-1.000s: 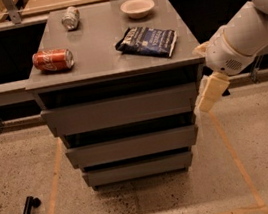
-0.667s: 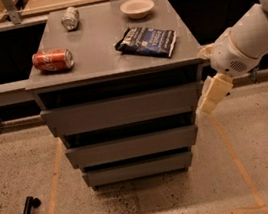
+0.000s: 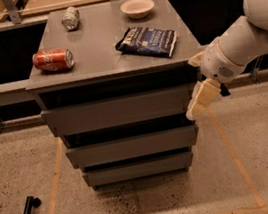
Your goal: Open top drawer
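- Sitting directly beneath the top (image 3: 97, 36) of the cabinet, the top drawer (image 3: 119, 112) appears shut; it is the widest of three, above the middle drawer (image 3: 132, 146) and bottom drawer (image 3: 138, 169).
- Gripper (image 3: 195, 110): at the drawer's right end, angled down and leftward; over the last second it has crept slightly closer to that corner; contact unclear; open.
- Drawer front unmoved meanwhile; judged, the approach is nearly complete and the pull not begun.
- Above: bag (image 3: 146, 41), bowl (image 3: 137, 8), red can (image 3: 53, 60), silver can (image 3: 70, 18).
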Controlling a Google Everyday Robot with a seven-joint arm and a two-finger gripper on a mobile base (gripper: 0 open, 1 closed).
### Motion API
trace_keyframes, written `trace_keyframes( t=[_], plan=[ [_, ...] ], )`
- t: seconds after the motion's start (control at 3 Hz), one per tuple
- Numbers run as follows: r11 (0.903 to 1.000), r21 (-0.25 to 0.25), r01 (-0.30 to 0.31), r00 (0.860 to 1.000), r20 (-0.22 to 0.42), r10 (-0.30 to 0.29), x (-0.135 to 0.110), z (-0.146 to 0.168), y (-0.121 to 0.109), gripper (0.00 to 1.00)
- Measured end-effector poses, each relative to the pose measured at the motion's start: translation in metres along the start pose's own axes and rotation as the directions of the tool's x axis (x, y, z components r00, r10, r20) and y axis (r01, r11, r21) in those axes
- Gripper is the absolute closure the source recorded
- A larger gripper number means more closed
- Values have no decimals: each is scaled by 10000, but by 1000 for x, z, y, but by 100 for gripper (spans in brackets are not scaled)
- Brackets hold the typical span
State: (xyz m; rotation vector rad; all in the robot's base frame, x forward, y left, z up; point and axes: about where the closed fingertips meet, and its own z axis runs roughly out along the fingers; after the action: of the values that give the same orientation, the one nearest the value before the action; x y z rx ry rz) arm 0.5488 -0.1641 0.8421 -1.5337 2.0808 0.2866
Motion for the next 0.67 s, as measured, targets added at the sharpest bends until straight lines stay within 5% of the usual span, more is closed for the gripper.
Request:
trace_keyframes(
  t=[0.67],
  plan=[
    [9977,-676,31,9997,231,-15,-13,59,-8,0]
  ],
)
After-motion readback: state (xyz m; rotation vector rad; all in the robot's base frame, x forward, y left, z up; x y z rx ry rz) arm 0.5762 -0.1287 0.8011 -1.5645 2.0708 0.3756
